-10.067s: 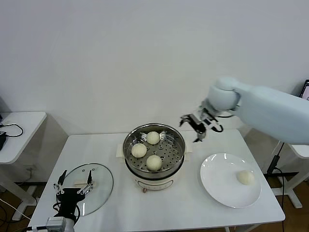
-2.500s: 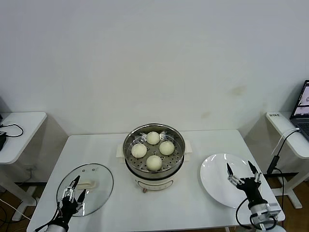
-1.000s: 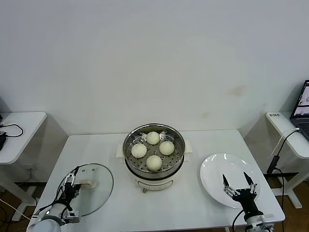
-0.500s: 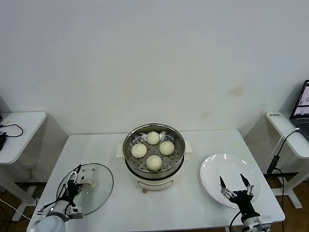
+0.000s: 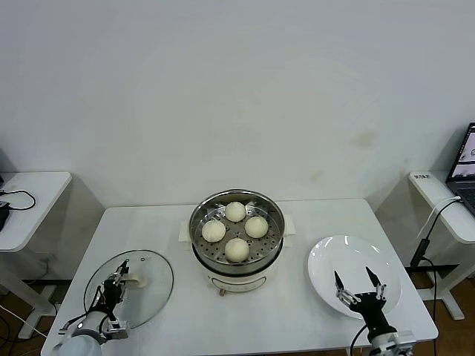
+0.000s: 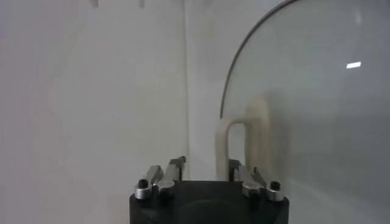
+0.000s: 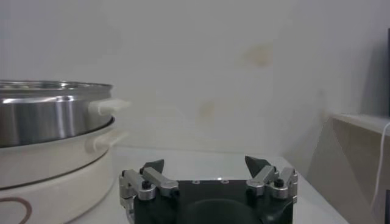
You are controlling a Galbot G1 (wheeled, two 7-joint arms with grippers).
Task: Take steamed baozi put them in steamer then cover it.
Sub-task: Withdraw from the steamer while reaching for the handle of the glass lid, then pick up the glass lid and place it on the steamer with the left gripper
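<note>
The steamer (image 5: 256, 265) stands uncovered mid-table with several cream-white baozi (image 5: 237, 250) on its perforated tray. The cover (image 5: 152, 293), a clear glass lid, lies flat on the table at the front left. My left gripper (image 5: 122, 280) is down on the lid's cream handle. In the left wrist view the handle (image 6: 222, 140) rises in front of this gripper (image 6: 207, 163), with the cover's glass (image 6: 317, 109) beyond it; a firm grip does not show. My right gripper (image 5: 352, 276) hangs open and empty over the white plate (image 5: 326, 256). Its jaws (image 7: 205, 163) stand wide, and the steamer (image 7: 49, 115) is off to one side.
The white plate at the front right holds nothing. A small side table (image 5: 30, 196) with a cable stands to the left of the main table. A shelf with a laptop (image 5: 469, 159) stands to the right. The table's front edge runs just below both grippers.
The left gripper has settled lower onto the cover's handle and drawn in around it; the cover has shifted slightly left. The right gripper has moved right and down from near the steamer to over the plate.
</note>
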